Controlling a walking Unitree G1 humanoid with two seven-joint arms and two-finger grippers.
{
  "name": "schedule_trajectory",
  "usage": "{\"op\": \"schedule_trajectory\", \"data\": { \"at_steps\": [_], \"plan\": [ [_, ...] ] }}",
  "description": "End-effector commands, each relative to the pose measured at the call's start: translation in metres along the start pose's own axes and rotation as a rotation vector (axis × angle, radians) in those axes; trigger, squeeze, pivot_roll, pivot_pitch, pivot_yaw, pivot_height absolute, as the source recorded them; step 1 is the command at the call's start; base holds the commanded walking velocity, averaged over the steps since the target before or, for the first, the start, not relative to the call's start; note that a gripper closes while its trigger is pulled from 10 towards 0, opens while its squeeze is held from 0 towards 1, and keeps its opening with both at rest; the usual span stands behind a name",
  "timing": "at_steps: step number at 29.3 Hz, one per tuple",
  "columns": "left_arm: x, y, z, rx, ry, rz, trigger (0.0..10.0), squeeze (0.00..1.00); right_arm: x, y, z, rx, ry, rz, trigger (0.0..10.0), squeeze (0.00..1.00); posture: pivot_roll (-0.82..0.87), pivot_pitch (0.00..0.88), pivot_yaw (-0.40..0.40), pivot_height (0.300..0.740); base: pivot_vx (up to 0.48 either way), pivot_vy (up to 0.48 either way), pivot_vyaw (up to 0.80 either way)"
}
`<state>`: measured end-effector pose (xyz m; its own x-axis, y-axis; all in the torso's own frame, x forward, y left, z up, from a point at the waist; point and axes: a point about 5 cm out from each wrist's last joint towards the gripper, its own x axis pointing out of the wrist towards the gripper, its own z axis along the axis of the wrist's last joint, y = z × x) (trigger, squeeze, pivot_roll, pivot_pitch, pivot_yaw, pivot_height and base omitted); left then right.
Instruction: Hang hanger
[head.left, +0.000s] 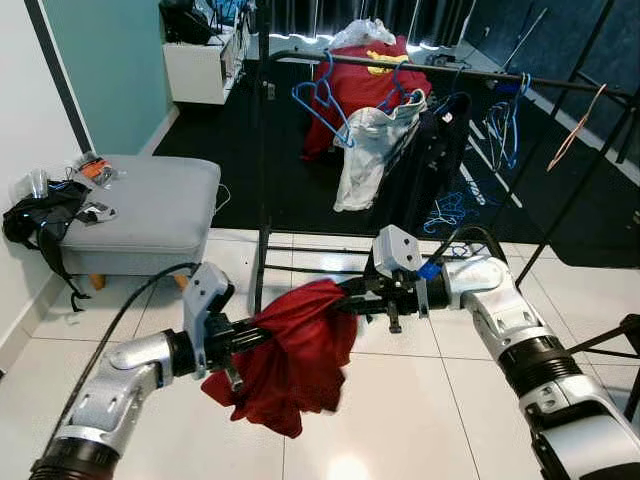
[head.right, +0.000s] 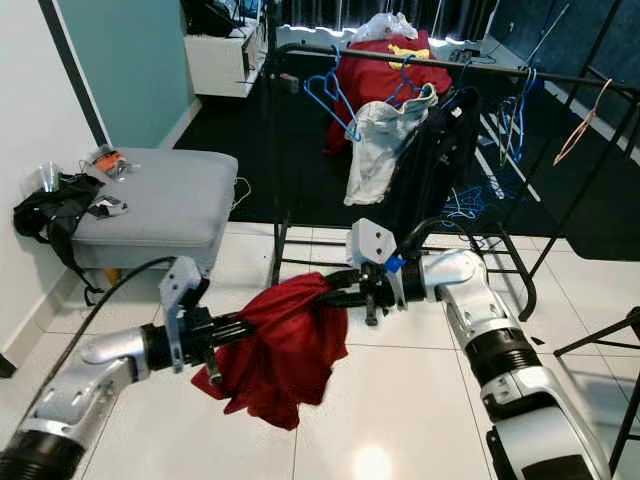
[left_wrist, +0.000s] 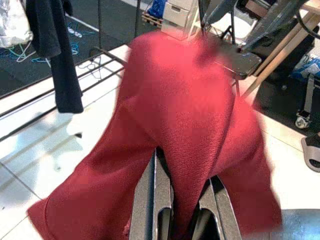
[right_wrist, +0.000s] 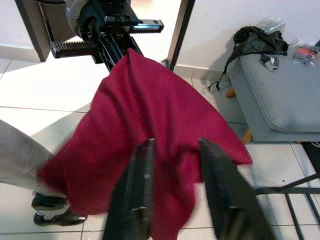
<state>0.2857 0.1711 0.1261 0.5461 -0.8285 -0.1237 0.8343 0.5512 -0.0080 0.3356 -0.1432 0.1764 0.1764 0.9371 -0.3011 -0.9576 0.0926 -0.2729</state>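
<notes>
In front of the clothes rack (head.left: 420, 68), a red garment (head.left: 295, 355) is pinched by the left gripper (head.left: 262, 330), with the right gripper's fingers around it, seemingly kept spread for hanging.

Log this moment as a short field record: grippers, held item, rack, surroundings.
left gripper: shut on red garment, at its left end
right gripper: fingers around the garment's other end; whether they clamp it is unclear
red garment: slung between both grippers, hanging above the tiled floor
hanger in garment: cannot tell
rack: ahead, with blue hangers and clothes on its rail
ottoman: grey, to the robot's left, a black bag on its edge
</notes>
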Motion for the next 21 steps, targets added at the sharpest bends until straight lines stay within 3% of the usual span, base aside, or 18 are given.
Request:
{"op": "schedule_trajectory", "data": {
  "at_steps": [1, 2, 3, 4, 6, 9, 11, 12, 13, 14, 15, 16, 17, 20, 21],
  "plan": [
    [-0.006, 0.004, 0.010, 0.026, -0.007, 0.003, 0.0, 0.00, -0.008, -0.001, -0.006, 0.006, 0.025, -0.058, 10.0, 0.84, -0.10, 0.066, -0.091, 0.740, 0.000, 0.000, 0.00],
    [-0.006, 0.004, 0.010, 0.026, -0.007, 0.003, 0.0, 0.00, -0.008, -0.001, -0.006, 0.006, 0.025, -0.058, 10.0, 0.84, -0.10, 0.066, -0.091, 0.740, 0.000, 0.000, 0.00],
    [-0.008, 0.006, 0.016, 0.035, -0.012, 0.014, 0.0, 0.00, -0.013, -0.004, -0.013, 0.008, 0.059, -0.134, 10.0, 0.00, -0.10, 0.068, -0.097, 0.740, 0.000, 0.000, 0.00],
    [-0.008, 0.006, 0.016, 0.035, -0.012, 0.014, 0.0, 0.00, -0.013, -0.004, -0.013, 0.008, 0.059, -0.134, 10.0, 0.00, -0.10, 0.068, -0.097, 0.740, 0.000, 0.000, 0.00],
    [-0.008, 0.006, 0.023, 0.030, -0.002, 0.023, 0.0, 0.00, -0.024, -0.009, -0.025, 0.036, 0.093, -0.311, 10.0, 0.00, -0.10, 0.068, -0.105, 0.740, 0.000, 0.000, 0.00],
    [-0.008, 0.006, 0.023, 0.030, -0.002, 0.023, 0.0, 0.00, -0.024, -0.009, -0.025, 0.036, 0.093, -0.311, 10.0, 0.00, -0.10, 0.068, -0.105, 0.740, 0.000, 0.000, 0.00],
    [-0.014, 0.001, 0.010, -0.014, 0.143, 0.008, 0.0, 0.00, -0.037, -0.011, -0.046, 0.152, 0.113, -0.600, 10.0, 0.00, -0.08, 0.056, -0.085, 0.740, 0.000, 0.000, 0.00],
    [-0.014, 0.001, 0.010, -0.014, 0.143, 0.008, 0.0, 0.00, -0.037, -0.011, -0.046, 0.152, 0.113, -0.600, 10.0, 0.00, -0.08, 0.056, -0.085, 0.740, 0.000, 0.000, 0.00],
    [-0.018, 0.000, 0.004, -0.034, 0.213, 0.009, 0.0, 0.00, -0.042, -0.010, -0.056, 0.214, 0.123, -0.708, 10.0, 0.00, -0.08, 0.056, -0.085, 0.740, 0.000, 0.000, 0.00],
    [-0.025, 0.000, -0.006, -0.016, 0.342, 0.005, 0.0, 0.00, -0.043, -0.005, -0.064, 0.264, 0.131, -0.766, 10.0, 0.00, -0.08, 0.052, -0.080, 0.740, 0.000, 0.000, 0.00],
    [-0.025, 0.000, -0.006, -0.016, 0.342, 0.005, 0.0, 0.00, -0.043, -0.005, -0.064, 0.264, 0.131, -0.766, 10.0, 0.00, -0.08, 0.052, -0.080, 0.740, 0.000, 0.000, 0.00],
    [-0.034, 0.003, -0.018, 0.027, 0.494, 0.019, 0.0, 0.00, -0.038, 0.002, -0.070, 0.293, 0.132, -0.780, 10.0, 0.00, -0.07, 0.046, -0.075, 0.740, 0.000, 0.000, 0.00],
    [-0.039, 0.007, -0.024, 0.043, 0.570, 0.058, 0.0, 0.00, -0.030, 0.008, -0.072, 0.306, 0.115, -0.769, 10.0, 0.00, -0.07, 0.044, -0.073, 0.740, 0.000, 0.000, 0.00],
    [-0.035, 0.013, -0.022, 0.019, 0.527, 0.125, 0.0, 0.00, -0.019, 0.014, -0.069, 0.316, 0.065, -0.751, 10.0, 0.00, -0.07, 0.043, -0.069, 0.740, 0.000, 0.000, 0.00],
    [-0.021, 0.029, -0.002, -0.157, 0.270, 0.332, 0.0, 0.00, -0.005, 0.020, -0.063, 0.298, 0.000, -0.716, 10.0, 0.00, -0.07, 0.037, -0.053, 0.740, 0.000, 0.000, 0.00]
  ]
}}
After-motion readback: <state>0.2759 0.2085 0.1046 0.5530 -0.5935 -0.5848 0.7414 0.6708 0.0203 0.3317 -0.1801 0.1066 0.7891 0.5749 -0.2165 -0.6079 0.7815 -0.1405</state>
